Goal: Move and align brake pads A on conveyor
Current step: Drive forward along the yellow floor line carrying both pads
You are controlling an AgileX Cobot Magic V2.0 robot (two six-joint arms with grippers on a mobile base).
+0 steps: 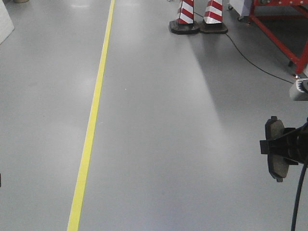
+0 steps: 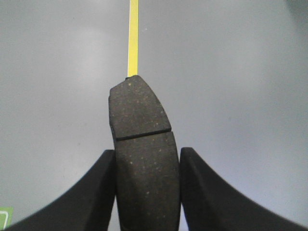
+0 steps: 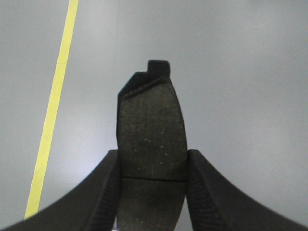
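Out over the bare grey floor point(image 1: 159, 120), with no belt anywhere that I can see, both arms carry a pad apiece. The left tool point(image 2: 147, 154) is clamped on the first brake pad point(image 2: 140, 113). Its fingers pinch the long edges just below the groove, so the upper half stands clear of the tips, with the yellow line point(image 2: 133, 33) running off behind. The right tool point(image 3: 153, 155) grips the second brake pad point(image 3: 151, 120) likewise, with the groove just below the fingertips and a small tab at the far end. In the front view the right arm reaches in from the side, fingers level, the pad's long axis upright in the air; I can't make out the left arm there. The conveyor shows in no view, so I judge this a carrying stage. To do it well I'd grip firmly, bring each pad low over the belt before opening, and turn the wrists so the pads lie flat with their curves matching — a drop from height would spoil the alignment.
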